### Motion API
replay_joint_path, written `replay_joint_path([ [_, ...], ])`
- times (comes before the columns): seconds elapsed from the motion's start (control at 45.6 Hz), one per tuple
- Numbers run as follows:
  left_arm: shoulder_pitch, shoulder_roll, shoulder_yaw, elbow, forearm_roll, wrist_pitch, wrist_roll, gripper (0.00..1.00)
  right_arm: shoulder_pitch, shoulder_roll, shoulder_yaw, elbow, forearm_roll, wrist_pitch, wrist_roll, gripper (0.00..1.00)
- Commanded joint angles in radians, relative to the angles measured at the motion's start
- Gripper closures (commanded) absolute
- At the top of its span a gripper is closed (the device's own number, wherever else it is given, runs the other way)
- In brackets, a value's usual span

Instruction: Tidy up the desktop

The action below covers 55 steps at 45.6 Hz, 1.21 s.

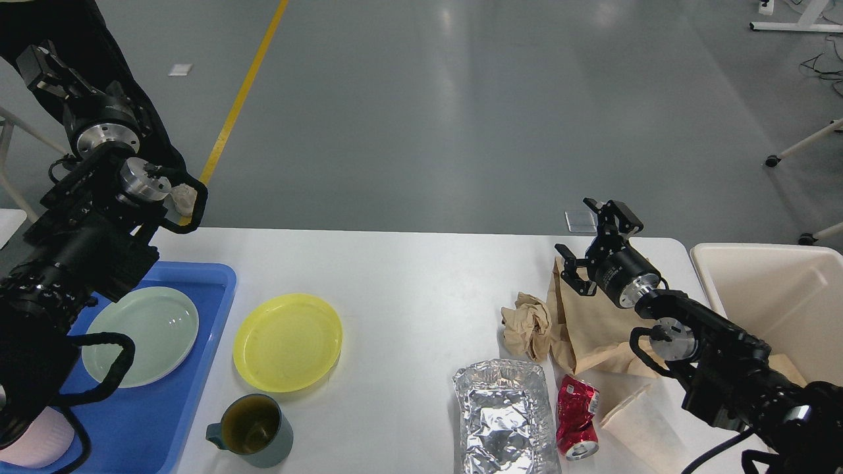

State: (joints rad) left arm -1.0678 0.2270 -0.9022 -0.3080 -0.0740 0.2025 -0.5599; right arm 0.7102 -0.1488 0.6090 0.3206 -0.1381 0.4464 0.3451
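The white desktop [408, 276] holds litter on its right side: a crumpled brown paper ball [527, 324], a flat brown paper bag [593, 329], a crumpled foil tray [504, 418], a crushed red can [578, 416] and a flat, pale paper napkin. My right gripper [593, 238] hovers open over the far end of the paper bag with nothing between its fingers. A yellow plate [288, 342] and a dark mug [253, 431] sit left of centre. My left gripper [41, 66] is raised at the top left, dark and seen end-on, far from the table's things.
A blue tray [204, 289] at the left carries a pale green plate [140, 336] and a pink bowl [33, 444]. A cream bin [777, 263] stands off the table's right edge. The left arm's links cover part of the tray.
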Motion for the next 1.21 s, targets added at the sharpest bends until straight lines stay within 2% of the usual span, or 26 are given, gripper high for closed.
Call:
replay_joint_path([
  [0.0, 0.012, 0.002, -0.001, 0.001, 0.0, -0.002, 0.002, 0.04, 0.0, 0.0, 0.0, 0.0, 0.0, 0.0, 0.0, 0.0],
  [0.153, 0.018, 0.006, -0.003, 0.001, 0.0, -0.011, 0.015, 0.04, 0.0, 0.0, 0.0, 0.0, 0.0, 0.0, 0.0, 0.0],
  [0.504, 0.081, 0.009, 0.0, -0.002, 0.013, -0.015, 0.002, 0.04, 0.0, 0.0, 0.0, 0.0, 0.0, 0.0, 0.0, 0.0],
  [0.57, 0.086, 0.011, 0.0, -0.006, 0.013, -0.041, 0.003, 0.04, 0.0, 0.0, 0.0, 0.0, 0.0, 0.0, 0.0, 0.0],
  [0.658, 0.081, 0.035, 0.028, -0.005, 0.011, -0.121, 0.005, 0.04, 0.0, 0.0, 0.0, 0.0, 0.0, 0.0, 0.0, 0.0],
  [0.767, 0.062, 0.077, 0.113, -0.002, 0.006, -0.178, 0.014, 0.04, 0.0, 0.0, 0.0, 0.0, 0.0, 0.0, 0.0, 0.0],
  [0.877, 0.011, 0.091, 0.256, 0.006, 0.005, -0.186, 0.012, 0.04, 0.0, 0.0, 0.0, 0.0, 0.0, 0.0, 0.0, 0.0],
  [1.052, -0.075, 0.19, 0.561, 0.004, 0.008, -0.225, 0.015, 0.04, 0.0, 0.0, 0.0, 0.0, 0.0, 0.0, 0.0, 0.0],
  [1.184, -0.124, 0.273, 0.68, 0.004, 0.01, -0.227, 0.014, 0.04, 0.0, 0.0, 0.0, 0.0, 0.0, 0.0, 0.0, 0.0],
])
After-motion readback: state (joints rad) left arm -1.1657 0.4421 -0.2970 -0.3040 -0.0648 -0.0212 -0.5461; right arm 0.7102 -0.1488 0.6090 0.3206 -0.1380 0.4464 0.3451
